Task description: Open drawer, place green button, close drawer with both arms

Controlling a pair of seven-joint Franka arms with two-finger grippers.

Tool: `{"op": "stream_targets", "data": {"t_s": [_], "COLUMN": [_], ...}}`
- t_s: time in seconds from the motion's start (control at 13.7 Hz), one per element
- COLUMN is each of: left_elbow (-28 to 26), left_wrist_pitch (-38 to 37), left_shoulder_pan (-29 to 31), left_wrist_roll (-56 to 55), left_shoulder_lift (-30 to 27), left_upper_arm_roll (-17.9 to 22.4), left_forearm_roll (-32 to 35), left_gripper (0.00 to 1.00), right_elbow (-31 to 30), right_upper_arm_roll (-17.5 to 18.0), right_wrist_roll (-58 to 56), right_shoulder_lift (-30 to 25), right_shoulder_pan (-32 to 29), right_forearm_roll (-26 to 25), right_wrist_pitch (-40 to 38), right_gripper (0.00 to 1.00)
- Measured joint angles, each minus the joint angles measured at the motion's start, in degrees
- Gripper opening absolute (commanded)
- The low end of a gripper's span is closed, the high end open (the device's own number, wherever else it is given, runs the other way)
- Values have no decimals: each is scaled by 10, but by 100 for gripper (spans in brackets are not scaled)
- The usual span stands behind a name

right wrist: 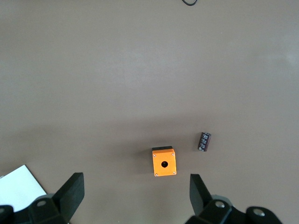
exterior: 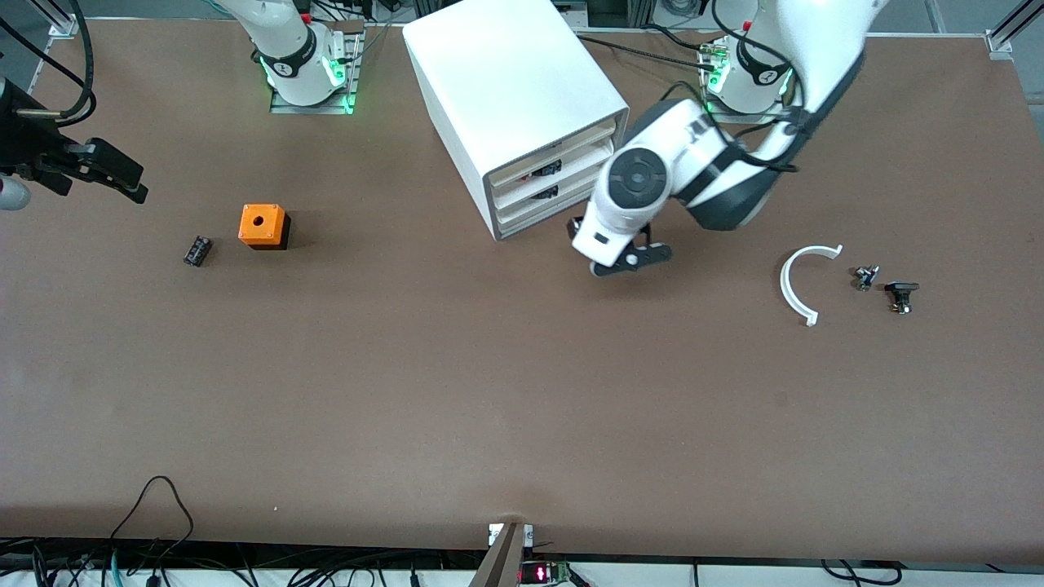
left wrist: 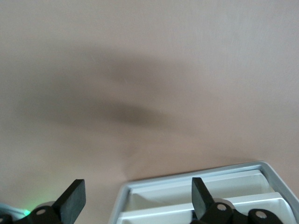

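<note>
The left arm's white wrist covered the cabinet's (exterior: pixel 522 106) lower front corner, hiding one end of the lowest drawer (exterior: pixel 534 216). The right claw (exterior: pixel 122 175) was cut off at the picture's edge. The button (exterior: pixel 900 295) was too small to make out.

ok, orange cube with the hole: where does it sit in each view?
Front view: the orange cube lies toward the right arm's end of the table, beside the small black ribbed component.
Left wrist view: not in it; only the cabinet front and bare table show.
Right wrist view: the cube shows above the open right gripper.
Shared landmark: the ribbed component beside the cube in the front and right wrist views.
</note>
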Motion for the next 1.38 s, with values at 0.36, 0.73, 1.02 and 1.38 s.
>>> {"op": "stream_targets", "data": {"t_s": [0.36,0.73,1.02,1.38], "left_elbow": [46,118,125,81], "left_wrist_pitch": [-47,-111,-118,-120], "left_shoulder_pan": [94,149,65,-46], "left_wrist_roll": [195,377,533,585], "left_shoulder_lift": [-42,-77,-148,-227], "left_upper_arm_roll": [1,13,174,381], "left_forearm_roll": [0,25,18,-90], "left_gripper": [100,100,100,100], "right_elbow": [0,0,0,0], "right_upper_arm_roll": [0,0,0,0], "right_wrist_roll": [0,0,-1,-1], "right_shoulder_lift": [0,0,0,0], "right_shoulder_pan": [0,0,0,0], "right_forearm_roll": [7,8,8,8], "right_wrist_pitch": [0,0,0,0], "right_gripper": [100,100,100,100]}}
